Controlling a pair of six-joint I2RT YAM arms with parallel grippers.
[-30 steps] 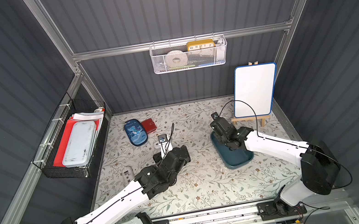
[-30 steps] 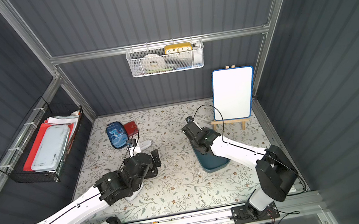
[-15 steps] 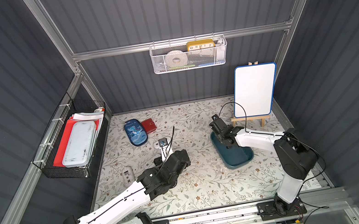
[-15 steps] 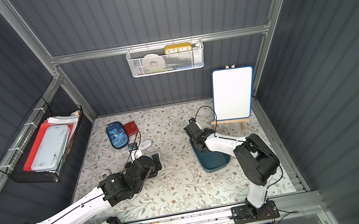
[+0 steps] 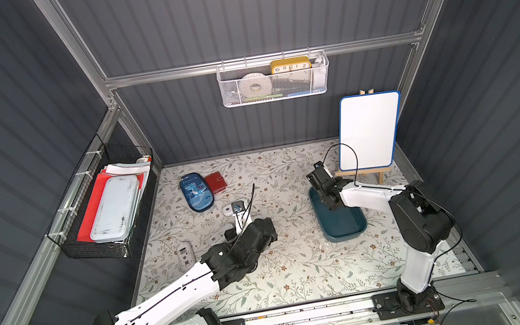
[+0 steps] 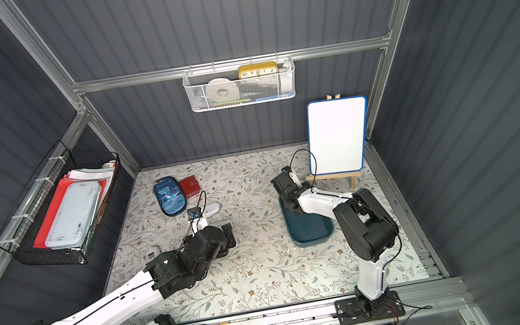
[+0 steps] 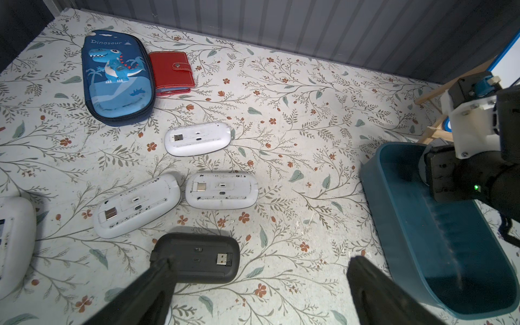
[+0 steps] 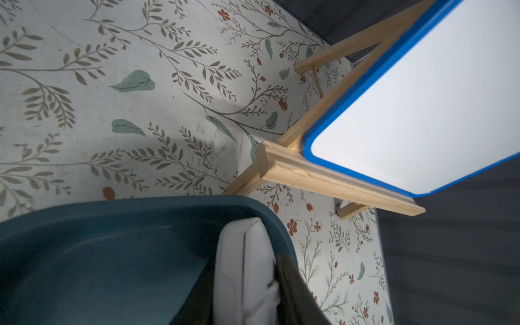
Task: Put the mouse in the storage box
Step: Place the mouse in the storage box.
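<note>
right pincer (image 8: pixel 247 305) gripping white mouse (image 8: pixel 242 253), inside storage box (image 8: pixel 126 204)

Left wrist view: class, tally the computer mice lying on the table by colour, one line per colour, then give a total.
White mice: 5 (two cut off at the picture's edge)
Black mice: 1
Total: 6

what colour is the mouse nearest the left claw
Dark grey, nearly black: the flat oval plastic mouse, clearest in the left wrist view.
</note>
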